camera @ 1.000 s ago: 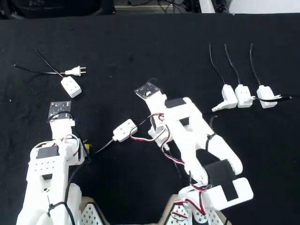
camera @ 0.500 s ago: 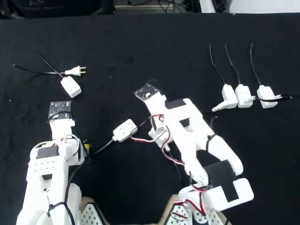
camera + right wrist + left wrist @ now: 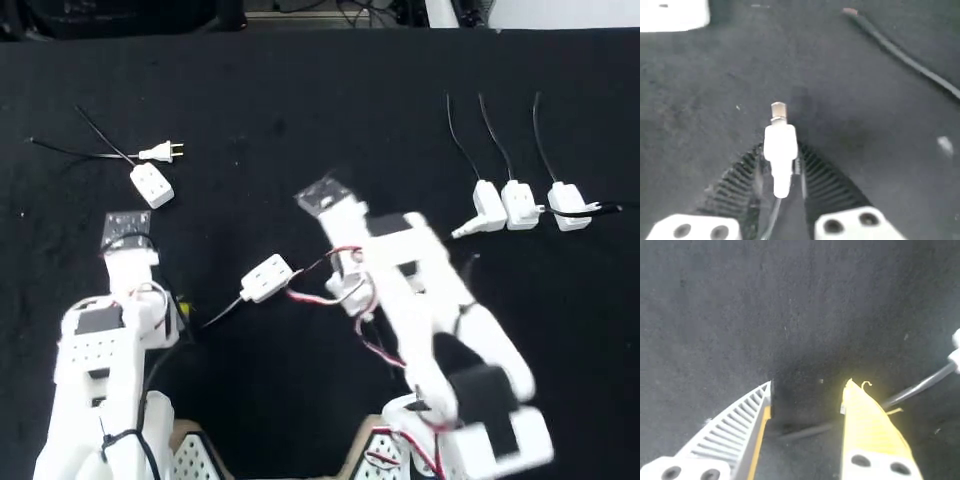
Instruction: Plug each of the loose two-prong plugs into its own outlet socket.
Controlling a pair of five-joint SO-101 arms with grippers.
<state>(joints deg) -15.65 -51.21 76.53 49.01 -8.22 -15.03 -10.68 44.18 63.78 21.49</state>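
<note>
Since the right gripper (image 3: pixel 780 152) is clenched on a white plug (image 3: pixel 780 142), I read its prongs (image 3: pixel 778 111) pointing out past the fingers. From above, near the middle of the desk (image 3: pixel 300 90), the gripper covers that plug. A white block (image 3: pixel 673 14) is cut off at the frame edge: cannot identify. The left gripper (image 3: pixel 807 397) is released, straddling a dark cord (image 3: pixel 805 431), toward the front-left corner. A second plug (image 3: pixel 160 152) lies loose beside a socket (image 3: pixel 152 185) near the left edge. Toward the right edge a row of three sockets (image 3: pixel 519 204); what is plugged in there is hard to make out.
</note>
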